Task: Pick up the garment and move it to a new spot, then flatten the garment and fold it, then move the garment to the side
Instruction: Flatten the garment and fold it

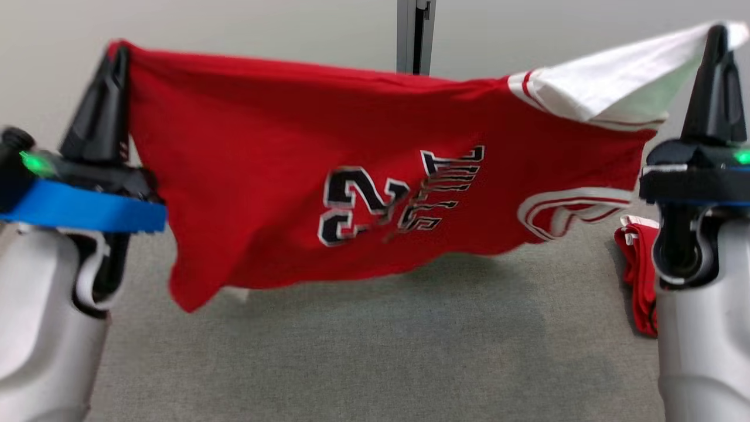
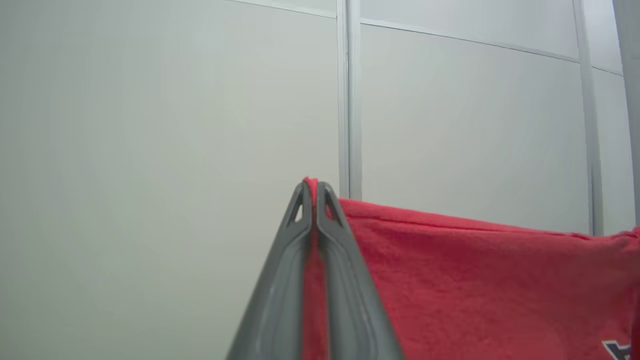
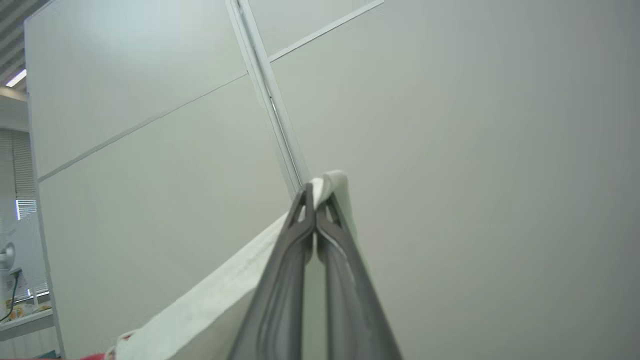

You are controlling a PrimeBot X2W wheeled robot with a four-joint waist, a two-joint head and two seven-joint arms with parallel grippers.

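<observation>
The garment [image 1: 281, 158] is a red jersey with black-and-white lettering, a number and a white sleeve. It hangs stretched between both grippers above the grey table [image 1: 375, 351]. My left gripper [image 1: 117, 53] is shut on its red upper corner; in the left wrist view red cloth [image 2: 475, 280] shows pinched between the fingers [image 2: 300, 235]. My right gripper [image 1: 716, 32] is shut on the tip of the white sleeve [image 1: 621, 82]; the right wrist view shows white fabric [image 3: 220, 295] clamped between its fingers [image 3: 330, 240]. The garment's lower edge hangs just above the table.
Another red cloth [image 1: 638, 275] with white trim lies bunched on the table beside my right forearm. A pale partition wall [image 1: 263, 29] with a metal post [image 1: 415, 35] stands behind the table.
</observation>
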